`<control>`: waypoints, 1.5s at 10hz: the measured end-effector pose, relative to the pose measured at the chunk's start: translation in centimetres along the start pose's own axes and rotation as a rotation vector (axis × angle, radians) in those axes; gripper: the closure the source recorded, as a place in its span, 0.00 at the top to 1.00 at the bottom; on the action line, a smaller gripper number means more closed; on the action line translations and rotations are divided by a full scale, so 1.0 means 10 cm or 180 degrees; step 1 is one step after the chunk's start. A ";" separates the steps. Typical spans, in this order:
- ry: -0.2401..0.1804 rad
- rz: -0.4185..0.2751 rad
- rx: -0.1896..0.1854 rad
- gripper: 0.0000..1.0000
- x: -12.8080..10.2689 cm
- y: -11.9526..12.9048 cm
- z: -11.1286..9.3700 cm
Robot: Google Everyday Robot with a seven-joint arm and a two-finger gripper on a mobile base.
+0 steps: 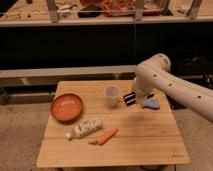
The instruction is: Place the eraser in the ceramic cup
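Eraser (129,99) gripped in tool (134,96), beside ceramic cup (112,96).

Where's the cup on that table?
On the wooden table, look near the back edge's middle. The cup stands there, right of the orange bowl, beside the gripper holding the striped eraser. It is the only whitish, handleless, tapered vessel.
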 end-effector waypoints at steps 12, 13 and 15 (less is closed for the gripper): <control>-0.0038 -0.0310 0.0287 0.00 -0.36 -0.65 0.07; -0.0039 -0.0329 0.0286 0.00 -0.39 -0.66 0.09; -0.0044 -0.0388 0.0288 0.00 -0.48 -0.72 0.14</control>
